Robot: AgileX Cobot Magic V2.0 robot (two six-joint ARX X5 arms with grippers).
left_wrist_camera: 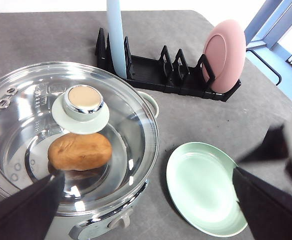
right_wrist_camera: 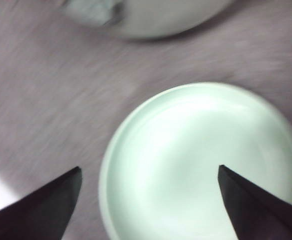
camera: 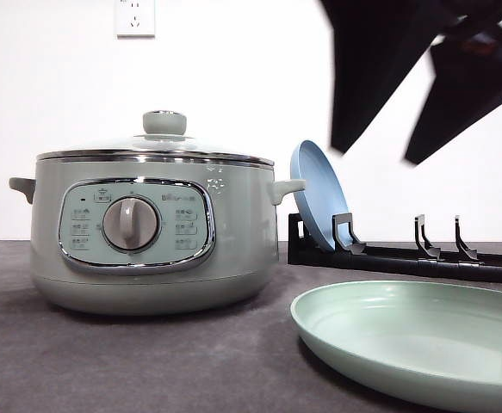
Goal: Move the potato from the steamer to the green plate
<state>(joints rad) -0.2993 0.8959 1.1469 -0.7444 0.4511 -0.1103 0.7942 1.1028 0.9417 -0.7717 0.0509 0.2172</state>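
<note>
A: Grey table (camera: 130, 361), white wall. Status?

B: Potato (left_wrist_camera: 79, 151) sits inside the steamer (camera: 147, 232), glass lid (left_wrist_camera: 35, 115) on. Green plate (left_wrist_camera: 203, 187) lies bare just beside it. Left tool (left_wrist_camera: 146, 210) and right tool (right_wrist_camera: 148, 200) both spread, holding nothing.

A: Next?

B: Probably lift the lid by its knob (left_wrist_camera: 83, 101). Panel lettering is too small to read.

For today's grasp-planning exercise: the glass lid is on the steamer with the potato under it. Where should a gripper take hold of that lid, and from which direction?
Grip the knob at the centre of the glass lid, coming straight down from above. It is the one raised part; the rest is a smooth shallow dome lying flat on the steamer, probably too wide and slick to pinch. The left gripper is open and looks best placed.
</note>
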